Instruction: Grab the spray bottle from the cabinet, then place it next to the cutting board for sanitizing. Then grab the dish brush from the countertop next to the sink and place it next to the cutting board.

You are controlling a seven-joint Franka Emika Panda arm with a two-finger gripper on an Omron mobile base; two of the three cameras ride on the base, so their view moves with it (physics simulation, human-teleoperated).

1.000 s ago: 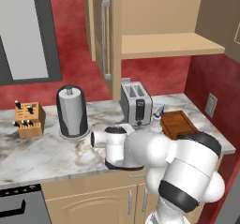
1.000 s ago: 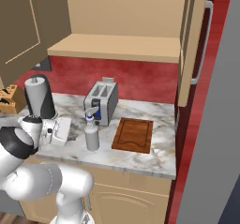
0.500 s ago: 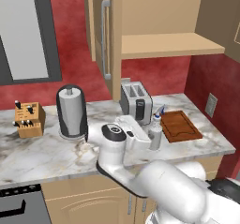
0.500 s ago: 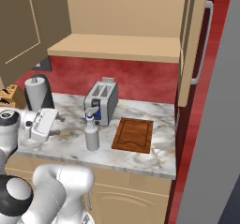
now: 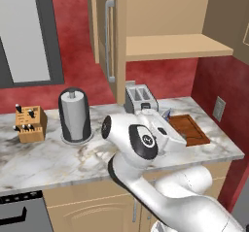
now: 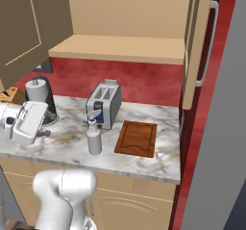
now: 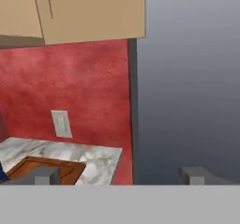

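In the lower middle of the right base view, the spray bottle [image 6: 94, 136] stands upright on the marble surface [image 6: 158, 152], just beside the left edge of the cutting board [image 6: 137, 137] and in front of the toaster [image 6: 104, 105]. That half of the task looks done. The cabinet [image 6: 125, 48] above is open, its shelf bare.

The gripper [image 7: 119, 175] shows at the bottom of the hand view with its finger tips set wide apart and nothing between them; it looks across the board's corner toward the red wall and the wall outlet [image 7: 61, 123]. In the left base view the arm's bulk sits low over the surface, right in front of the toaster and the board [image 5: 189, 129].

The dish brush and the sink cannot be found in these pictures, so the next move probably calls for a wide swing or a drive of the base. That is the danger: the arm is close to the bottle, and a careless sweep of elbow or wrist could knock it over or push it off the board's side. The paper towel holder [image 5: 75, 114] and knife block [image 5: 29, 124] at the left of that view lie in a leftward path too.
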